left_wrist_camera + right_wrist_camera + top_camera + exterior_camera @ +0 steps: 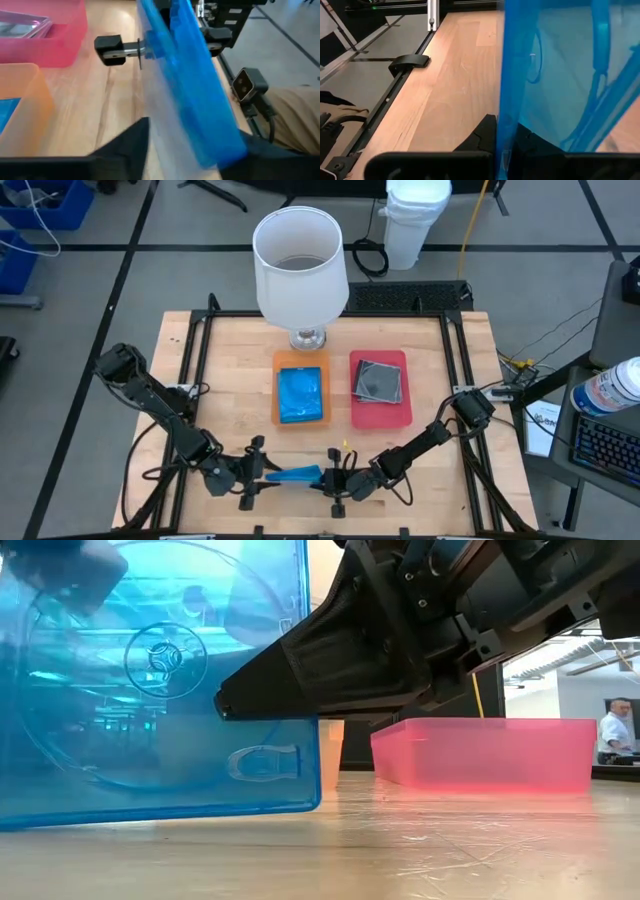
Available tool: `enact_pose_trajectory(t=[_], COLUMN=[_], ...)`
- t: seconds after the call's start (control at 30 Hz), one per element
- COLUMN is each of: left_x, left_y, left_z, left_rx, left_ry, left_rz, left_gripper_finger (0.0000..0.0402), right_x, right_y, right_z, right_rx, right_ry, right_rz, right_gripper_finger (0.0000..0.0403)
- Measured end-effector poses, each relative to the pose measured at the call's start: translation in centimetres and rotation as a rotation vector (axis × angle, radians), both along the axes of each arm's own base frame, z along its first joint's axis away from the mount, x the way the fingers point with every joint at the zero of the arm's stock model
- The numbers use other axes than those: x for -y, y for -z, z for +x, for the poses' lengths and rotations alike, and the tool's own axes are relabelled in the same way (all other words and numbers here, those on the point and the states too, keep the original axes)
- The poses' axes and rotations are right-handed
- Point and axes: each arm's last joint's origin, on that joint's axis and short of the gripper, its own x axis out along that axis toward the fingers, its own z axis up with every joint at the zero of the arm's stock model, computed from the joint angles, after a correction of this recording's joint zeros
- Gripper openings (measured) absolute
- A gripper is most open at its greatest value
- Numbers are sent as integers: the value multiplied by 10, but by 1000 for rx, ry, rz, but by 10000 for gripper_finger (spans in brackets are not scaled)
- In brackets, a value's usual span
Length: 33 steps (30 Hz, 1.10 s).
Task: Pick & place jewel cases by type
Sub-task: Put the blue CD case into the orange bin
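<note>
Blue jewel case [296,475] held on edge at the near middle of the wooden surface [230,360], between the two arms. The left claw [262,471] and the right claw [327,477] meet at it from opposite sides; in the left wrist view the case [187,85] stands between that claw's own dark fingers with the other claw's fingers [111,49] closed onto its far edge, so only the right claw is shut on it, the left still closing — a handover, by the look of it. In the low view the case [160,690] has its lower edge on or just above the surface; which, cannot be told. Another blue case [301,394] already lies in the orange tray [279,364], and a clear grey case [378,381] in the red tray [398,416], both just in front of a white lamp [300,265]. Handling, as a judgement: the case is light, thin and stiff, with smooth, probably slippery faces, and its brittle plastic may crack under hard pinching — best taken across the two flat faces near an edge, with moderate pressure.
</note>
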Motion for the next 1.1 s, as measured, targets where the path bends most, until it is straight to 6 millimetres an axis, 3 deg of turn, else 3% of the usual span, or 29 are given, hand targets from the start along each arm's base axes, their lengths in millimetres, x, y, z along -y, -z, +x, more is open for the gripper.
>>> enact_pose_trajectory(t=[0.2,0.27,0.43,0.63,0.73,0.87,1.1], left_x=[1,0,2,4,4,6,5], left_y=[0,0,0,-2,-4,-5,-6], left_z=[0,0,-1,-6,-9,-10,-9], left_rx=[1,-1,-5,-2,2,8,24], left_ry=[11,16,45,66,81,106,84], left_rz=[-3,2,24,49,63,61,88], left_gripper_finger=[56,30,37,32,32,32,32], right_x=[-2,-4,-11,-14,-16,-24,-26], right_y=[0,0,1,0,-12,-38,-57], right_z=[-1,-3,-7,-18,-29,-39,-34], right_rx=[-2,-3,-15,-85,-112,-21,84], right_ry=[-7,-10,-27,71,140,210,161], right_rz=[0,6,-1,-25,-56,-109,-63], right_gripper_finger=[18,24,56,125,161,198,242])
